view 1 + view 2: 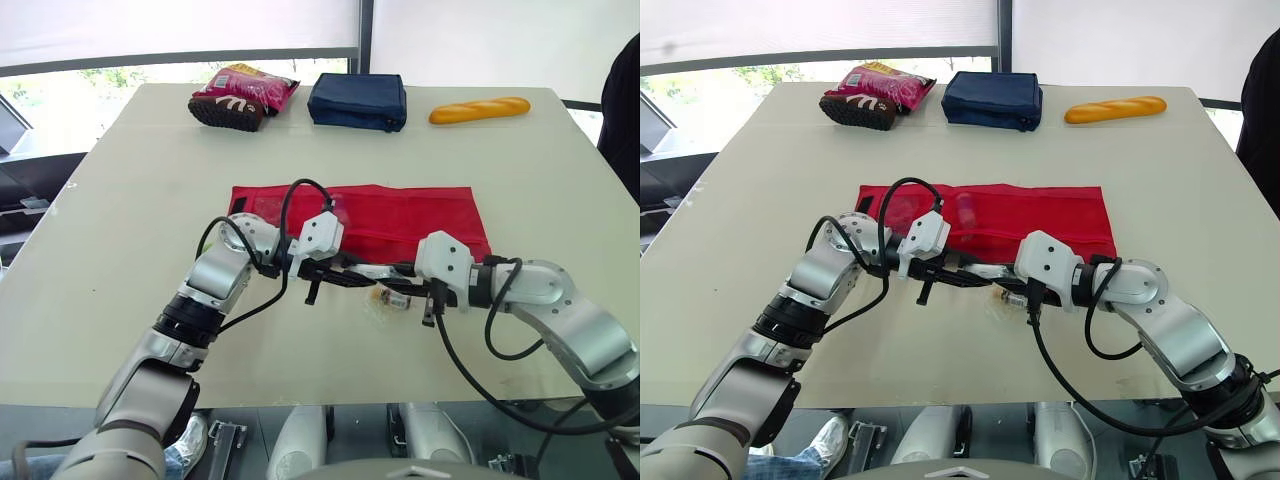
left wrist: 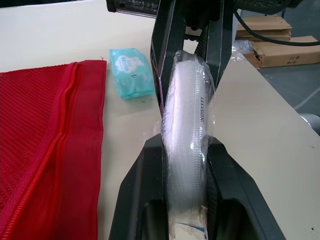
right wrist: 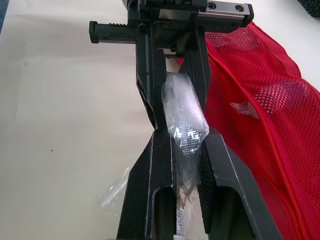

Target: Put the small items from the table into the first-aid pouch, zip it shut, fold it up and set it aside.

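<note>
Clear film wraps the packet [image 2: 187, 115] that both end effectors pinch at once, and that shared grip is the main risk. If 1 arm pulls away while the other is clenched just as hard, the slick film can tear, or the packet can slide out and drop onto the counter [image 1: 130, 200]. The wrap looks crumpled and slippery, so a hold on the film alone, rather than on what is inside, may give way. A 2nd hazard is the pouch [image 1: 420, 215]: it lies flat and limp, its red mesh could snag a fingertip, and I cannot tell how wide the zip [image 3: 272, 135] stands open, so pushing the packet in might only shove the fabric along the counter.

The left end effector [image 1: 352, 277] is clenched on 1 end of the packet and the right end effector [image 1: 402, 270] on the other, their fingers pointing at each other with the tips close together. The packet sits between them, seemingly raised off the counter, just beside the near edge of the pouch. A teal wipes pack [image 2: 131, 72] lies on the counter next to the pouch's end, and a crumpled clear wrapper [image 1: 385, 300] lies just below the 2 end effectors, both not yet packed
</note>
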You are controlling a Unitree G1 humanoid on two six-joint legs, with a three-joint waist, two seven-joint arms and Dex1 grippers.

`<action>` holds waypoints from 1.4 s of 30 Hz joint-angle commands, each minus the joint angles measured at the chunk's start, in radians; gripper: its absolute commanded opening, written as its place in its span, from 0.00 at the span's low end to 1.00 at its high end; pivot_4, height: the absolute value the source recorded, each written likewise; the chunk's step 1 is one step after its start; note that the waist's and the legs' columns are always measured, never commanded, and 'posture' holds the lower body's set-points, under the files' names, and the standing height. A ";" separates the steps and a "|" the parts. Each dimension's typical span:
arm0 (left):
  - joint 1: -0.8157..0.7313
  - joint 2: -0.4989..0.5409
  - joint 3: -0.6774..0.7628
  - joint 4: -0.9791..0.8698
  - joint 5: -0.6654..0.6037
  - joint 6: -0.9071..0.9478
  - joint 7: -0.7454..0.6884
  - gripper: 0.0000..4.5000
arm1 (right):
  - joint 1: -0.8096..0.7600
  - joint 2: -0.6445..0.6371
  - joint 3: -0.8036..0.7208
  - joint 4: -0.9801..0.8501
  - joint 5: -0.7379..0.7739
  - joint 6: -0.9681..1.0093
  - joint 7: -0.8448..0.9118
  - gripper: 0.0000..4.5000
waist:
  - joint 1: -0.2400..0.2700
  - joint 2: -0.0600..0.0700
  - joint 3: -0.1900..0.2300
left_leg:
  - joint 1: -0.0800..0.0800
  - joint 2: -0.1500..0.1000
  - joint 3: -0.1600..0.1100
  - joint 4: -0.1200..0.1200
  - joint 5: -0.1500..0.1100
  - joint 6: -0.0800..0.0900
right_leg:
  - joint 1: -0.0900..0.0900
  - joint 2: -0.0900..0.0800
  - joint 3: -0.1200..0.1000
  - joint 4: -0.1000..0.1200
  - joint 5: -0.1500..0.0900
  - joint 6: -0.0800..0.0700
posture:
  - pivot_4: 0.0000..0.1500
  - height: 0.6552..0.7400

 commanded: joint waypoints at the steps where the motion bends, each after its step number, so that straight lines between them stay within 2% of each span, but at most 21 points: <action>1: -0.009 0.000 0.060 -0.046 -0.033 0.005 -0.004 0.30 | 0.003 -0.010 -0.034 -0.017 0.000 -0.004 0.008 0.01 | 0.000 0.000 0.000 | 0.000 0.000 0.000 0.000 0.000 0.000 | 0.000 0.000 0.000 0.000 0.000 0.000 | 1.00 1.00; 2: -0.007 0.007 0.071 -0.045 -0.040 0.007 -0.011 0.33 | 0.010 -0.016 -0.047 -0.021 0.006 0.000 0.007 0.01 | 0.000 0.000 0.000 | 0.000 0.000 0.000 0.000 0.000 0.000 | 0.000 0.000 0.000 0.000 0.000 0.000 | 1.00 1.00; 3: -0.004 0.016 0.082 -0.044 -0.046 0.007 -0.020 0.49 | 0.018 -0.021 -0.061 -0.025 0.013 0.004 0.006 0.01 | 0.000 0.000 0.000 | 0.000 0.000 0.000 0.000 0.000 0.000 | 0.000 0.000 0.000 0.000 0.000 0.000 | 1.00 1.00; 5: 0.001 0.035 0.105 -0.033 -0.050 0.001 -0.031 0.59 | 0.042 -0.034 -0.093 -0.039 0.030 0.013 0.004 0.01 | 0.000 0.000 0.000 | 0.000 0.000 0.000 0.000 0.000 0.000 | 0.000 0.000 0.000 0.000 0.000 0.000 | 1.00 1.00; 6: 0.001 0.048 0.120 -0.016 -0.044 -0.008 -0.037 0.72 | 0.062 -0.040 -0.119 -0.049 0.047 0.023 0.001 0.01 | 0.000 0.000 0.000 | 0.000 0.000 0.000 0.000 0.000 0.000 | 0.000 0.000 0.000 0.000 0.000 0.000 | 1.00 1.00; 9: -0.013 0.083 0.157 0.077 -0.002 -0.075 -0.037 0.99 | 0.137 -0.059 -0.215 -0.087 0.099 0.048 -0.003 0.01 | 0.001 0.000 0.000 | 0.000 0.000 -0.001 0.000 0.000 0.000 | 0.000 0.000 -0.001 0.000 0.000 0.000 | 1.00 1.00; 13: -0.053 0.095 0.176 0.241 0.077 -0.185 -0.002 0.99 | 0.223 -0.084 -0.318 -0.119 0.136 0.061 -0.010 0.01 | 0.002 0.000 0.000 | 0.000 0.000 0.000 0.000 0.000 0.000 | 0.000 0.000 -0.001 0.000 0.000 0.000 | 1.00 1.00; 18: -0.136 0.061 0.166 0.463 0.175 -0.304 0.061 0.99 | 0.292 -0.097 -0.419 -0.155 0.175 0.089 -0.032 0.01 | 0.005 0.000 0.000 | -0.001 -0.001 0.001 0.000 0.000 0.000 | 0.000 0.000 -0.001 0.000 0.000 0.000 | 1.00 1.00; 27: -0.279 -0.052 0.146 0.747 0.298 -0.447 0.146 0.99 | 0.302 -0.100 -0.439 -0.180 0.196 0.109 -0.075 0.01 | 0.002 0.000 0.000 | -0.001 -0.001 0.003 0.000 0.000 0.000 | 0.000 -0.001 -0.002 -0.001 0.000 0.000 | 1.00 1.00; 37: -0.350 -0.123 0.143 0.906 0.350 -0.540 0.146 0.00 | 0.329 -0.115 -0.469 -0.197 0.209 0.115 -0.097 0.01 | 0.002 -0.001 0.000 | -0.002 -0.001 0.003 0.000 0.000 0.000 | 0.000 -0.001 -0.002 -0.001 0.000 0.000 | 1.00 1.00; 42: -0.355 -0.130 0.164 0.919 0.331 -0.551 0.110 0.00 | 0.335 -0.115 -0.480 -0.204 0.228 0.140 -0.111 0.01 | 0.002 -0.001 0.000 | -0.002 -0.001 0.003 0.000 0.000 0.000 | 0.000 -0.001 -0.002 0.000 0.000 0.000 | 1.00 1.00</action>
